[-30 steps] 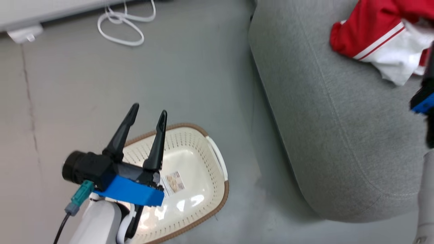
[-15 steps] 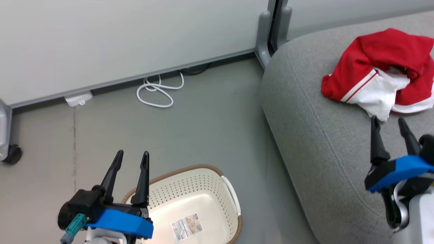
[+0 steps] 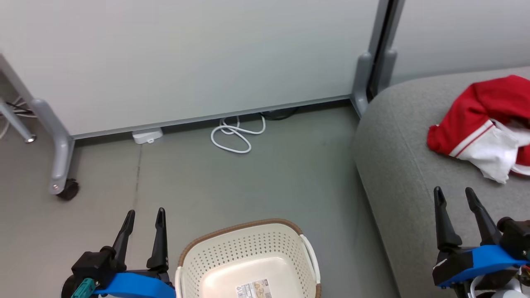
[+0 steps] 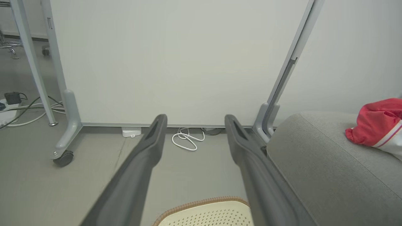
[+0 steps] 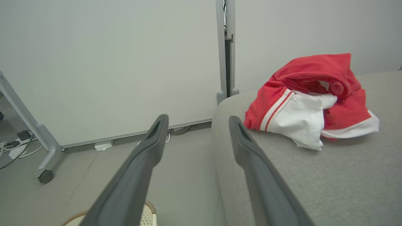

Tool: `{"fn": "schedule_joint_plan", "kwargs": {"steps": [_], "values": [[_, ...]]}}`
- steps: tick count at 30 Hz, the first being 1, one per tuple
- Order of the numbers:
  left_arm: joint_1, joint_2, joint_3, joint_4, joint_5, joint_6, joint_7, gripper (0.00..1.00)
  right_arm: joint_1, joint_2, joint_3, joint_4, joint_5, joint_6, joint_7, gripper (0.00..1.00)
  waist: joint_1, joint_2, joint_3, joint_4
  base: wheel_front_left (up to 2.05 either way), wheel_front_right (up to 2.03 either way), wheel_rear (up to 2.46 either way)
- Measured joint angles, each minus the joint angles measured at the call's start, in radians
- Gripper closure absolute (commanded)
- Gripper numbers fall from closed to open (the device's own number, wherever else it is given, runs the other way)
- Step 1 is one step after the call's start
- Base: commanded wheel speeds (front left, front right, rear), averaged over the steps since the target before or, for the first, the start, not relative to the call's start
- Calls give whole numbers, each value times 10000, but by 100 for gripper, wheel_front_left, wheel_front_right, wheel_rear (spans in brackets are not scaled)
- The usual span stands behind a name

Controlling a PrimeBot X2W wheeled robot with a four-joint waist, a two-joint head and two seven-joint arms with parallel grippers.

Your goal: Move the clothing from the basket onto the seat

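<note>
Clothing (image 3: pixel 476 124) lies in a bunched red heap w/ white stripe trim & a white panel on the seat (image 3: pixel 414 174), touching neither hand. Right hand (image 3: pixel 453 191) hovers over the seat's near part, fingers apart, nothing btwn them, tips pointing toward the heap but clear of it; in the right wrist view the heap sits just right of the fingers, further along the cushion. Left hand (image 3: pixel 145 212) hangs low at the left over the floor (image 3: pixel 290 186), fingers also spread & holding nothing, just beside the basket (image 3: pixel 240 227). Basket stands on the floor btwn the two hands, near the seat's rounded end but not touching it; brown rim, perforated cream walls, a paper label (image 3: pixel 253 288) on the part of its bottom that shows, rest cut off by the frame edge. Beyond, a looped white cable (image 3: pixel 234 136) lies on the floor against a pale partition panel (image 3: pixel 207 62). The panel's grey leg ends in a caster (image 3: pixel 68 191) at far left.
</note>
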Motion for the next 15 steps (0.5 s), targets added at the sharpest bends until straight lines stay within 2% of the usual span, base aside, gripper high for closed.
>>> {"fn": "schedule_joint_plan", "kwargs": {"steps": [5,15], "values": [[81,-12,98,184,10,-2,0,0,215,2,215,88,136,-2,-40,0,0,0,-260,463,0,0,0],[87,127,123,347,12,-2,0,0,413,4,545,109,-439,0,27,0,1,0,-434,1134,0,0,0]]}}
